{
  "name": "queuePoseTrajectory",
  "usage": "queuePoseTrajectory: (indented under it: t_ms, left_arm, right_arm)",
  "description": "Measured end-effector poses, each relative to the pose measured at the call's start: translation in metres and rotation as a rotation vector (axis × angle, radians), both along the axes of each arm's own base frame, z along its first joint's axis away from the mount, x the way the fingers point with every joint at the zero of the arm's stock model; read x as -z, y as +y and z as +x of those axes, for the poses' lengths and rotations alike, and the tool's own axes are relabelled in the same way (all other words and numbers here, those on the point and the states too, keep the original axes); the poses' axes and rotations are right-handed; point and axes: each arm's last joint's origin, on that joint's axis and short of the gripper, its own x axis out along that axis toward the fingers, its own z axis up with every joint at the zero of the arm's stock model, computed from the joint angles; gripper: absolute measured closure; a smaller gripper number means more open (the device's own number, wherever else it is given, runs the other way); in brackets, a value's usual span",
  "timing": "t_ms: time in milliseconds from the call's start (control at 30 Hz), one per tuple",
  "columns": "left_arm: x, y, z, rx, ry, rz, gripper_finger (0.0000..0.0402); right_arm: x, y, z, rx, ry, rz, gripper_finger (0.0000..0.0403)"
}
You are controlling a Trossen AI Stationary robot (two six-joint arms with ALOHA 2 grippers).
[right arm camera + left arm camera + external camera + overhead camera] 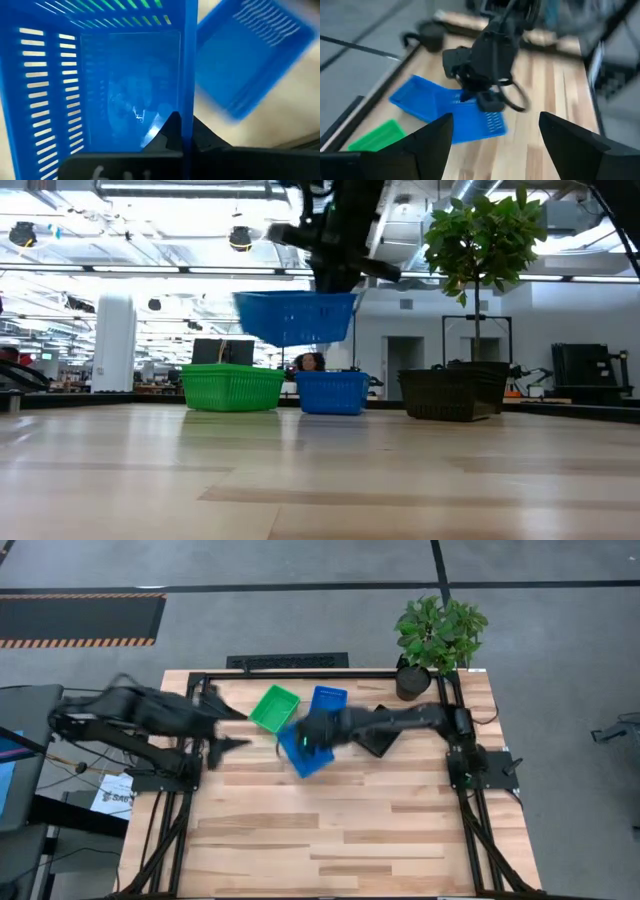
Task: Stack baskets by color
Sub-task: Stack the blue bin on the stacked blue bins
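Seen from above, my left arm [140,720] is smeared by motion, so my left gripper [228,727] is blurred, though its two spread fingers can be made out. My right gripper [318,730] covers most of the lifted blue basket [312,758], hiding where my fingers meet it. In the low view, my right arm [340,230] is cut off by the top edge. The black basket [452,392] there hides part of the plant's pot. Through my right wrist camera, the held basket fills the view and runs past the edges; the second blue basket [250,55] is blurred. My left wrist view is soft throughout; the green basket [375,137] sits partly behind my finger.
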Motion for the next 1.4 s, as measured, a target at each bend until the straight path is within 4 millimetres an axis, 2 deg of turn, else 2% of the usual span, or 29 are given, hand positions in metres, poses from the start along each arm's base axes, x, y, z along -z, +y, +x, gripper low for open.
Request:
queuePoseTrajectory:
  t_ms: [100, 200, 300, 400, 567, 733, 833, 1067, 1400]
  left_arm:
    - [-0.011, 0.008, -0.031, -0.105, -0.113, -0.055, 0.0122]
    - [-0.018, 0.014, -0.056, -0.16, -0.198, -0.104, 0.0122]
    - [-0.021, 0.017, -0.07, -0.185, -0.247, -0.126, 0.0122]
    - [-0.023, 0.019, -0.077, -0.184, -0.271, -0.125, 0.0123]
    - [-0.024, 0.02, -0.078, -0.206, -0.289, -0.102, 0.0123]
    - [-0.024, 0.019, -0.075, -0.223, -0.282, -0.093, 0.0123]
    - [-0.023, 0.019, -0.073, -0.225, -0.277, -0.093, 0.0123]
    - [-0.023, 0.019, -0.071, -0.247, -0.273, -0.087, 0.0123]
    - [-0.023, 0.019, -0.071, -0.252, -0.274, -0.084, 0.0123]
  right_arm:
    - [-0.016, -0.039, -0.012, 0.09, -0.038, -0.006, 0.0399]
    - [-0.033, -0.071, -0.029, 0.169, -0.129, -0.022, 0.0396]
    - [-0.044, -0.09, -0.048, 0.241, -0.281, -0.025, 0.0395]
    - [-0.035, -0.103, -0.065, 0.329, -0.419, 0.013, 0.0399]
    - [0.0, -0.102, -0.073, 0.436, -0.536, 0.069, 0.0394]
    - [0.028, -0.1, -0.075, 0.548, -0.495, 0.096, 0.039]
    - [0.037, -0.104, -0.08, 0.593, -0.436, 0.099, 0.0394]
    - [0.062, -0.106, -0.071, 0.616, -0.386, 0.143, 0.0379]
    - [0.069, -0.109, -0.076, 0.675, -0.325, 0.156, 0.0333]
